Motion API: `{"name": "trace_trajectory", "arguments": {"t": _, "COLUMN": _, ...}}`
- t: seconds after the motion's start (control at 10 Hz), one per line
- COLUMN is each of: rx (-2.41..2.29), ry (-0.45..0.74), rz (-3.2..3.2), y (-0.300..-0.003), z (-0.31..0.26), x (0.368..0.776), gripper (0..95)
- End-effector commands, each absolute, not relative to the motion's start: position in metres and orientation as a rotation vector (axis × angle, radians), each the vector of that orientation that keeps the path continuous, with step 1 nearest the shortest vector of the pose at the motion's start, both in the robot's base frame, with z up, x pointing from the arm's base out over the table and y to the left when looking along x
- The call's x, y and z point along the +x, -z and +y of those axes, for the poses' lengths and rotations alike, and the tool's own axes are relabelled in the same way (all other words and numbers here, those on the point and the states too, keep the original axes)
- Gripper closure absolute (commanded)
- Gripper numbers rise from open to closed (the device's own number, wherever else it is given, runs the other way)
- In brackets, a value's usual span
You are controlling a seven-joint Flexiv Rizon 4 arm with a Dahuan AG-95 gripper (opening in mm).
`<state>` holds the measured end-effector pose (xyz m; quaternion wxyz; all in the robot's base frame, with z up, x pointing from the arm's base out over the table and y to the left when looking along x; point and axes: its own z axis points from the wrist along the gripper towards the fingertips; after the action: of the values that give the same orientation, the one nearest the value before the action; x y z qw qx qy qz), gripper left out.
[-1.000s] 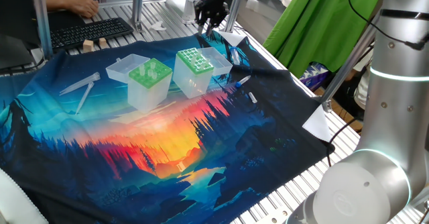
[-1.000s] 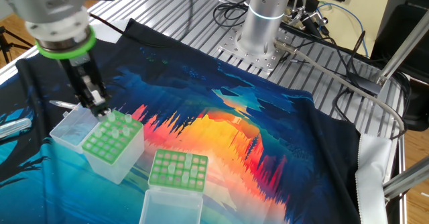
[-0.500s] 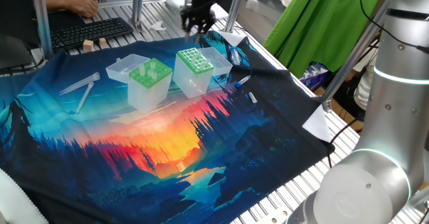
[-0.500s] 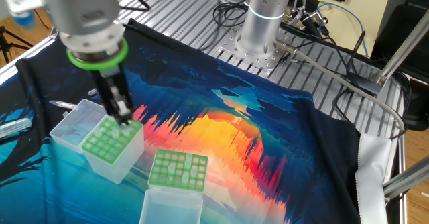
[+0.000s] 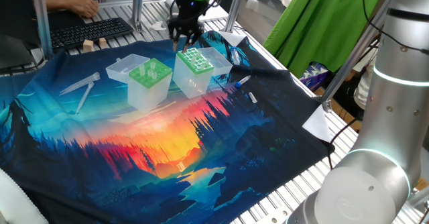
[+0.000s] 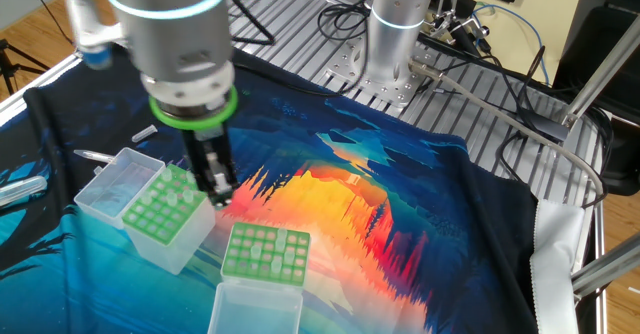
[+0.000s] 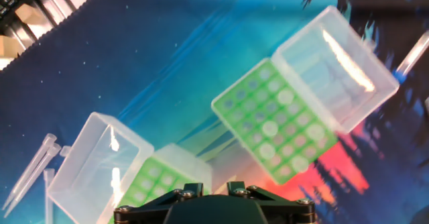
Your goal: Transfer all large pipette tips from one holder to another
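Handling large pipette tips (image 6: pixel 181 188): light, slippery, thin-walled; best gripped near wide collar. Hand (image 6: pixel 217 195) state unclear.

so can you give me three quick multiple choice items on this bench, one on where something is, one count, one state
1. Where do the loose pipette tips lie?
A. on the keyboard
B. on the cloth, apart from the boxes
C. inside a box lid

2. How many green-topped tip boxes stand on the cloth?
A. one
B. three
C. two

3. How are the boxes' lids?
A. both folded open
B. both shut
C. one open, one shut

Answers:
1 B: the loose pipette tips rest on the printed cloth, off to one side of the boxes.
2 C: only the left tip box and the right tip box are there.
3 A: the left lid and the right lid both hang back, leaving the green tops bare.
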<state>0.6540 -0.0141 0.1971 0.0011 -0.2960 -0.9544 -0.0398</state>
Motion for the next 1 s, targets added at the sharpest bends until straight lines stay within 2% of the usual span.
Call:
{"name": "trace_trajectory", "arguments": {"t": 0.1, "rx": -0.936, "ry": 0.127, "rz": -2.994, "y": -0.1922, "z": -0.0115, "x": 0.6545, "gripper": 76.0}}
{"name": "trace_trajectory", "arguments": {"t": 0.2, "rx": -0.925, "ry": 0.131, "rz": -2.991, "y": -0.1912, "z": -0.0113, "x": 0.6544, "gripper": 95.0}}
{"name": "trace_trajectory", "arguments": {"t": 0.6, "rx": -0.916, "ry": 0.061, "rz": -2.996, "y": -0.1912, "z": -0.0113, "x": 0.6544, "gripper": 95.0}}
{"name": "trace_trajectory", "arguments": {"t": 1.0, "rx": -0.760, "ry": 0.057, "rz": -3.021, "y": -0.1912, "z": -0.0113, "x": 0.6544, "gripper": 95.0}}
